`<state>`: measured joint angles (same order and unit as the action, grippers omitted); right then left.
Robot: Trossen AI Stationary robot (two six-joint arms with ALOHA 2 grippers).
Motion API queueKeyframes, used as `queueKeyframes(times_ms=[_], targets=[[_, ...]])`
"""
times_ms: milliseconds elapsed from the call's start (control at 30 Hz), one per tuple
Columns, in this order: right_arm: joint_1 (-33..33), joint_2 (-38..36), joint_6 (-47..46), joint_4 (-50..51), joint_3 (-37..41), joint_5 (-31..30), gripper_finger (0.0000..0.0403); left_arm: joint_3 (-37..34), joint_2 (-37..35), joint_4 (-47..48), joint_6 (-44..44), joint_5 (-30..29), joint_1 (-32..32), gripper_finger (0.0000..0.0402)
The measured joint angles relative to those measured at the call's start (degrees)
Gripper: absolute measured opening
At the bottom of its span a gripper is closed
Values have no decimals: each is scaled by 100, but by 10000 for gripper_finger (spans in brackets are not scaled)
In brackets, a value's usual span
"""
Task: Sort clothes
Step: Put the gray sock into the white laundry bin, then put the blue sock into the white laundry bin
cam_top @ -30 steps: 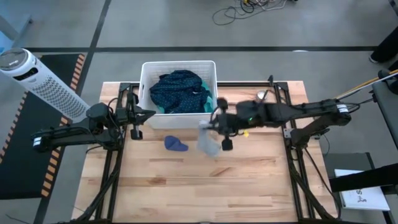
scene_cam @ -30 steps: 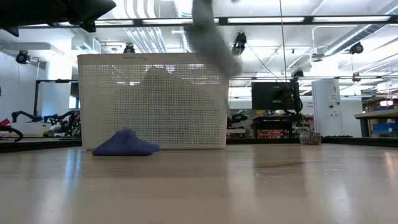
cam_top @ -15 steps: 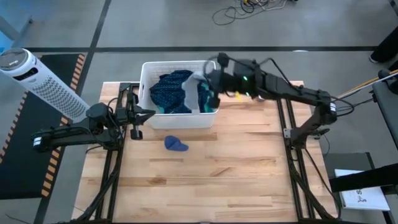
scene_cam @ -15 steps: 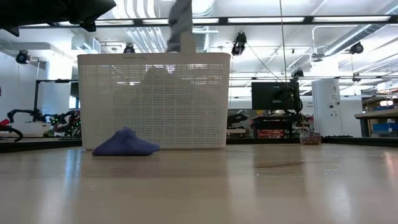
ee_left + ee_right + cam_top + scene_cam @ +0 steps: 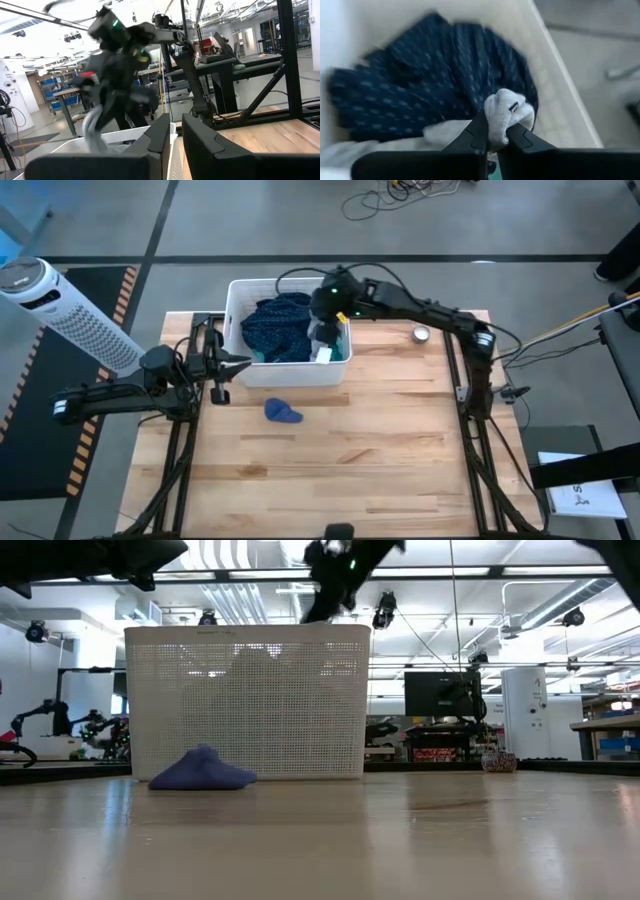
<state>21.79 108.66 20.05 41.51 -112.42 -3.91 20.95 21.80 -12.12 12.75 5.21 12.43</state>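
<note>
A white plastic basket (image 5: 235, 290) stands at the table's far middle. In it lie a dark navy patterned garment (image 5: 280, 325), which also fills the right wrist view (image 5: 420, 90), and a teal one (image 5: 343, 350). My right gripper (image 5: 492, 132) hovers above the basket's right part (image 5: 325, 328), shut on a grey garment (image 5: 322, 340). A small blue-purple piece (image 5: 283, 412) rests on the wood in front of the basket. My left gripper (image 5: 215, 366) waits beside the basket's left wall, its fingers a narrow gap apart (image 5: 176, 135), touching nothing. My right gripper pinches a bunched fold of the grey garment (image 5: 504, 114) between its two fingers. The fingers slant down from the table's right side. The rest of the cloth hangs slack below them into the basket, over the navy garment.
A small round silver object (image 5: 420, 334) lies on the table right of the basket. A white tower fan (image 5: 60, 305) stands off the table's far left corner. The wooden top (image 5: 380, 460) in front of the basket is open room.
My right gripper has swung with the grey garment from above the table in front of the basket's right corner toward the far edge and left, ending over the basket and tipping further downward. The garment trailed behind it and now hangs into the basket.
</note>
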Motion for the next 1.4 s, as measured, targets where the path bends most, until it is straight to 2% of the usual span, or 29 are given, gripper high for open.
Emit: queueKeyframes(times_ms=[133,300,500,633,700,767,900,967,1067,1200,1400], targets=[[130,460,-208,110,-101,-13,33,0,20,12,0,0,0,42],[123,791,-205,502,-387,-12,96,0,47,17,2,0,0,45],[44,747,-209,908,-862,-16,185,21,111,19,278,-3,0,49],[1,605,-201,1505,-1376,-10,212,458,258,543,374,-26,0,56],[-14,501,-139,1834,-1548,-12,202,879,410,1224,436,-33,0,57],[-52,381,-21,2114,-1565,-17,169,1319,644,1990,445,-33,0,55],[-125,39,51,2299,-1156,289,52,1985,1234,3088,310,-33,-15,38],[-155,-165,52,2255,-791,565,14,2164,1524,3426,283,-32,-78,26],[-307,-532,-19,2076,-103,562,12,2253,1946,3715,204,-28,-264,6],[-665,-1238,-66,1303,1008,596,2,2251,2478,3734,126,-62,-713,4],[-1145,-2456,-520,266,2581,526,0,2251,3318,3721,-111,-578,-1633,1]])
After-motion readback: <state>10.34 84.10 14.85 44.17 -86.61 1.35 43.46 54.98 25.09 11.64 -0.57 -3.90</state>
